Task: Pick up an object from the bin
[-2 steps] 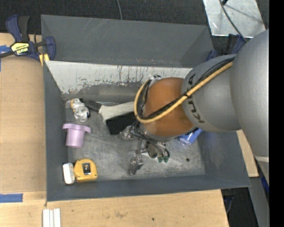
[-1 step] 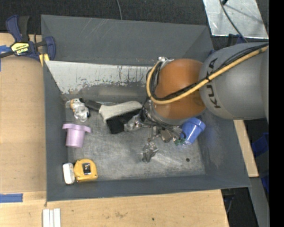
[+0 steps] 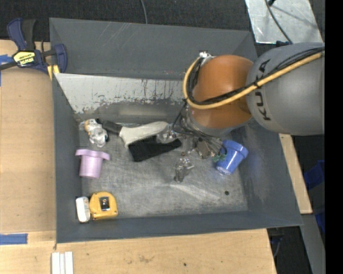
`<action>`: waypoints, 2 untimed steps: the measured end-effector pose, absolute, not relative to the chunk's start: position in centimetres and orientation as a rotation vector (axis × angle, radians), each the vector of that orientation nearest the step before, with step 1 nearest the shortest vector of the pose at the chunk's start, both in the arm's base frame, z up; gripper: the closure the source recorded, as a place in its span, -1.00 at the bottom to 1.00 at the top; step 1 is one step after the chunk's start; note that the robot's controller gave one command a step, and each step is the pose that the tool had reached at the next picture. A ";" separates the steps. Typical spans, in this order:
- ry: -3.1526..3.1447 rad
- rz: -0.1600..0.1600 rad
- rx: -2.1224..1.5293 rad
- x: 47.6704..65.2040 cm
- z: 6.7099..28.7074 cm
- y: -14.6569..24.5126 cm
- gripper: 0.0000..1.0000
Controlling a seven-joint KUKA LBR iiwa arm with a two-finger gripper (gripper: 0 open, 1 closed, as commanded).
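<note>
Two things flank the gripper, low over bare floor mid-way across the grey metal bin: a flat black oblong block just beside it on the view's left, and a tipped blue plastic cup on the right. Whether the gripper is open or closed cannot be told. Farther left lie a white curved piece, a lilac plastic cup and a yellow tape measure.

In the grey metal bin, a lilac plastic cup lies left, a yellow tape measure before it. Mid-bin, a black oblong block touches a white curved piece behind it. The hand is just right of the block; a blue plastic cup lies farther right.
</note>
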State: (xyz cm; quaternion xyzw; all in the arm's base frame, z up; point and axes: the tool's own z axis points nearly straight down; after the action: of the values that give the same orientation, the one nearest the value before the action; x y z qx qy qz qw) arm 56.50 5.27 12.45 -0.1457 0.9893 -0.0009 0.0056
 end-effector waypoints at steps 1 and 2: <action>3.102 -0.002 -0.517 59.0 12.9 7.3 -1.00; 3.071 0.000 -0.595 60.0 10.8 8.1 -1.00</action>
State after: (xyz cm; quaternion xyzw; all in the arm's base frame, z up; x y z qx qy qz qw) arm 59.99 8.08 10.80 -0.1902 0.9817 0.0000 0.0066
